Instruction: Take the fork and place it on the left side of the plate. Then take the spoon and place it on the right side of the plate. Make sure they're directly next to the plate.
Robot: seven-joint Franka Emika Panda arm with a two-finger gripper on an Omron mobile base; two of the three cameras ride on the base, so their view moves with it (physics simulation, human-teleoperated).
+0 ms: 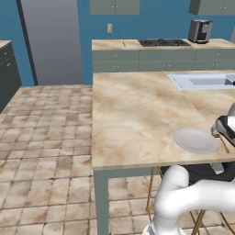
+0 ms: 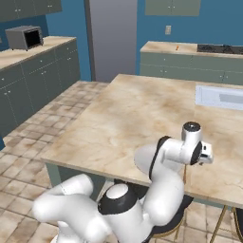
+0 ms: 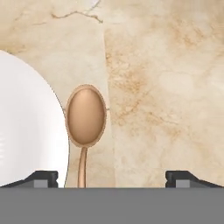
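Note:
The brown spoon [image 3: 85, 115] lies flat on the marble counter, its bowl close beside the rim of the pale plate [image 3: 26, 131]. My gripper [image 3: 113, 179] hangs over the spoon's handle, open, with both fingertips apart and nothing held. In the left base view the plate [image 1: 196, 140] sits near the counter's front edge, and the gripper [image 1: 228, 131] hovers just to its right above the thin spoon handle [image 1: 224, 144]. A slim orange thing [image 1: 124, 44], possibly the fork, lies far off on the back counter; it is too small to tell.
The island counter [image 1: 137, 114] has a sink [image 1: 202, 81] at its far right. A cooktop [image 1: 164, 42] and a dark appliance [image 1: 200, 30] stand on the back counter. Stools [image 1: 153, 193] stand under the island's front edge. A microwave [image 2: 24, 37] sits on the left counter.

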